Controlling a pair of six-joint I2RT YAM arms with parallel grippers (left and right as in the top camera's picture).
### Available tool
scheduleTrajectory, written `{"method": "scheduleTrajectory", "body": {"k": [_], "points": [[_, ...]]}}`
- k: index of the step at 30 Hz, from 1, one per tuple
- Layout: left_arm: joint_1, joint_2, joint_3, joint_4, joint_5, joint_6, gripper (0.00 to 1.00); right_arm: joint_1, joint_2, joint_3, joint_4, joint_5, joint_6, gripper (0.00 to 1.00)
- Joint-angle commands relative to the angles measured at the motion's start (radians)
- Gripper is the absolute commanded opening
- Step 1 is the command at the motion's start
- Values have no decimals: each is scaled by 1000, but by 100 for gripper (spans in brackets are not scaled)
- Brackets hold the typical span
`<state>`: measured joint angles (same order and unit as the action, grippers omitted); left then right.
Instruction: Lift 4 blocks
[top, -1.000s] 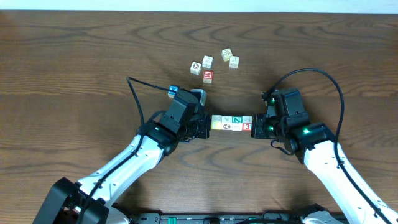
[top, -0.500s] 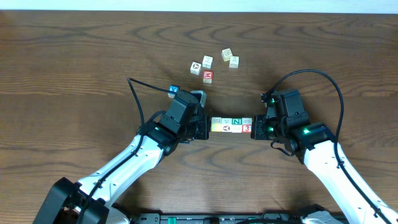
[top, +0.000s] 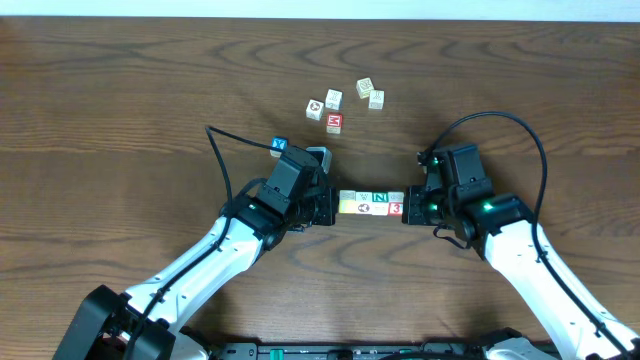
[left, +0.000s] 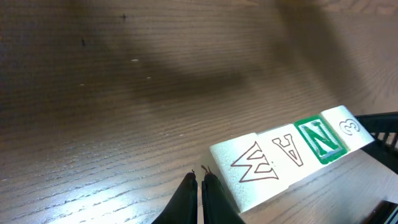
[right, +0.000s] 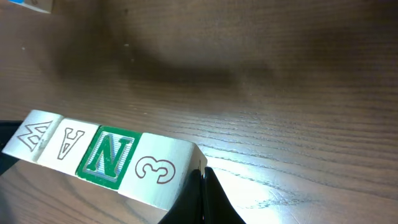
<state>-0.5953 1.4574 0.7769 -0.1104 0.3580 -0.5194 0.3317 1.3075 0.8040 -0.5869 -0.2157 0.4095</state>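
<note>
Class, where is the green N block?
Overhead view, mid-table: the green N block sits between the A block and 3 block, nearer the right fingers.

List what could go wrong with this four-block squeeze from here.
1. The row of four blocks is held only by end pressure between the shut left gripper and right gripper, so the middle blocks could buckle out and drop.
2. In the wrist views the narrow fingertips seem to meet the end blocks near a corner, so the row may pivot or slip.
3. Uneven lifting could tilt the row.
</note>
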Motion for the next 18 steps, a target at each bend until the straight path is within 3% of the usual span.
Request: {"method": "scheduleTrajectory", "body": {"k": [1,18], "points": [[-30,-21,59,18,128,13,7,37,5,35,15,-178,2,1],[-30,-20,53,-9,128,13,7,37,8,33,14,-178,5,1]]}}
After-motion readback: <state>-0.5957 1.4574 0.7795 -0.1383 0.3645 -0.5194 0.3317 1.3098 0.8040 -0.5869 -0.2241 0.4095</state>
